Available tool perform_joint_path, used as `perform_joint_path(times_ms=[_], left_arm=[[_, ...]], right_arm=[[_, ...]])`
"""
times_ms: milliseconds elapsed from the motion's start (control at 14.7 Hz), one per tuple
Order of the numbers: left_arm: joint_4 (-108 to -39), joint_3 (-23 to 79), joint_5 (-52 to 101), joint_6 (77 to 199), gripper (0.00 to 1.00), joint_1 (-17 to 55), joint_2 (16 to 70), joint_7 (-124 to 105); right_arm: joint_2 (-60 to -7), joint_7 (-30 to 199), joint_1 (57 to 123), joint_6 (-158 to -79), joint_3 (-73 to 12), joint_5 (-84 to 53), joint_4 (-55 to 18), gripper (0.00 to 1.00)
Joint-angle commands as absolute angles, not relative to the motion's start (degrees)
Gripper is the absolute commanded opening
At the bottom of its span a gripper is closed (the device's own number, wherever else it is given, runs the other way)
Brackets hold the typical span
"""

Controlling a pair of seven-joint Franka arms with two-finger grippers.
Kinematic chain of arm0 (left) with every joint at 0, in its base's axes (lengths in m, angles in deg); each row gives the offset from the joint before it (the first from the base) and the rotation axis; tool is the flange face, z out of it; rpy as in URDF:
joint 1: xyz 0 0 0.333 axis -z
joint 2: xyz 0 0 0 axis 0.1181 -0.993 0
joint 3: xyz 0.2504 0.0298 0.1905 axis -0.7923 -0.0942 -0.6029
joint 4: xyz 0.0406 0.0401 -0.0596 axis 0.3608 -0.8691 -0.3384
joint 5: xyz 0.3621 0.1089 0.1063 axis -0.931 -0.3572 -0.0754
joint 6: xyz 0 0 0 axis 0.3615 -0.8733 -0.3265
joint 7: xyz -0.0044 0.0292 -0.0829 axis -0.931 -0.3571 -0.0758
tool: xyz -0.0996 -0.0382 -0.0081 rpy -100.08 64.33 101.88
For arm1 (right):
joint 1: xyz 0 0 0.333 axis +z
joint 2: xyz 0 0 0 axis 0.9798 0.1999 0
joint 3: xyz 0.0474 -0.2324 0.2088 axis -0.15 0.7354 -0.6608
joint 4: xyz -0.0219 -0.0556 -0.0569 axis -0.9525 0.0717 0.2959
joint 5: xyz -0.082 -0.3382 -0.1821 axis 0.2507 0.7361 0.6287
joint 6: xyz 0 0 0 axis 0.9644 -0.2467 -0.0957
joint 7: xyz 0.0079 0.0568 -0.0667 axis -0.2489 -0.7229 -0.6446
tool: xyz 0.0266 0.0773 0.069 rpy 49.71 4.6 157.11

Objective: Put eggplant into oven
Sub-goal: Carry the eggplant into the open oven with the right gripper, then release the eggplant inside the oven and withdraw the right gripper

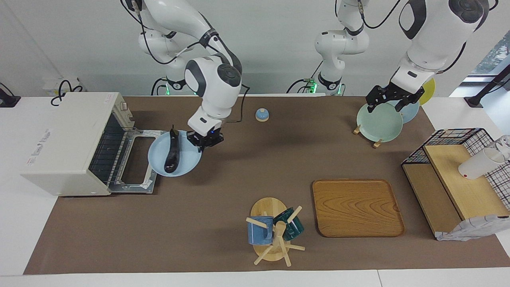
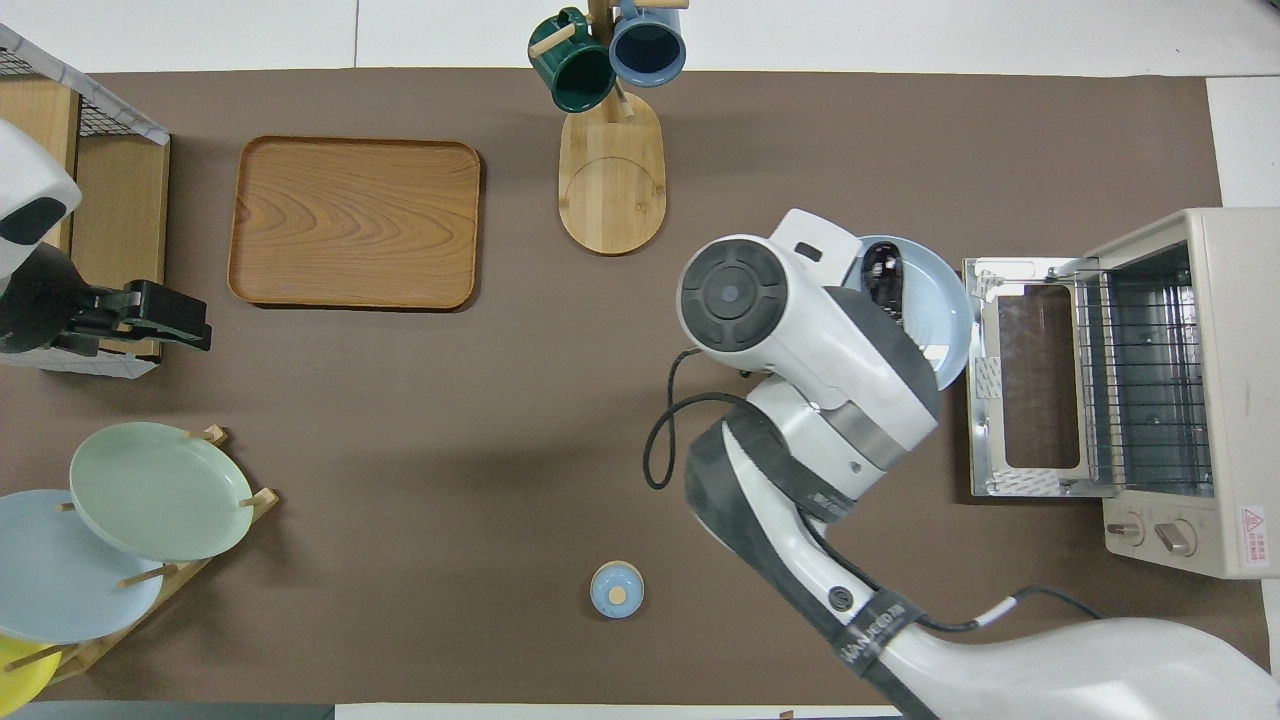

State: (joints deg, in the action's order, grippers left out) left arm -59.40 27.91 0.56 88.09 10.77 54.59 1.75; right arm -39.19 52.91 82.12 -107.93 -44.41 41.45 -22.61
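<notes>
The dark purple eggplant lies on a light blue plate in front of the off-white oven. The oven's glass door is dropped open and its wire rack shows. My right gripper is low at the plate's rim, on the side away from the oven and beside the eggplant. In the overhead view my right arm covers most of the eggplant and part of the plate, and hides the right gripper. My left gripper waits over the table near the plate rack.
A plate rack holds green, blue and yellow plates at the left arm's end. A wooden tray, a mug tree with two mugs, a small blue bell and a wire shelf with a white cup also stand on the table.
</notes>
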Motion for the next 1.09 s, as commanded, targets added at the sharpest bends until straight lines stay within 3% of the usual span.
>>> perform_joint_path(times_ms=[0,204,340,544,816,952,1020], left_arm=[[-59.8,28.4,-0.6,87.3,1.0,10.5,55.3,2.1],[-59.8,28.4,-0.6,88.0,1.0,10.5,55.2,2.1],[-59.7,28.4,-0.6,87.9,1.0,10.0,55.2,2.0],[-59.8,28.0,-0.6,87.9,1.0,9.9,55.2,2.1],[-59.8,28.1,-0.6,88.0,1.0,9.9,55.2,2.1],[-59.8,28.0,-0.6,88.0,1.0,9.9,55.2,2.1],[-59.8,28.1,-0.6,87.9,1.0,9.9,55.2,2.0]], right_arm=[[-46.2,60.3,74.2,-109.5,-45.3,38.8,-29.9,0.0],[-47.1,70.9,65.1,-110.7,-45.2,32.3,-30.9,0.0],[-47.8,75.2,60.3,-115.6,-45.2,31.1,-34.6,0.0],[-50.0,79.3,56.6,-125.2,-45.2,30.7,-42.0,0.0],[-50.0,81.2,55.4,-127.6,-45.2,30.4,-42.9,0.0],[-49.9,81.6,55.3,-127.3,-45.2,29.8,-42.9,0.33],[-49.7,81.7,55.4,-126.5,-45.2,29.5,-42.2,0.37]])
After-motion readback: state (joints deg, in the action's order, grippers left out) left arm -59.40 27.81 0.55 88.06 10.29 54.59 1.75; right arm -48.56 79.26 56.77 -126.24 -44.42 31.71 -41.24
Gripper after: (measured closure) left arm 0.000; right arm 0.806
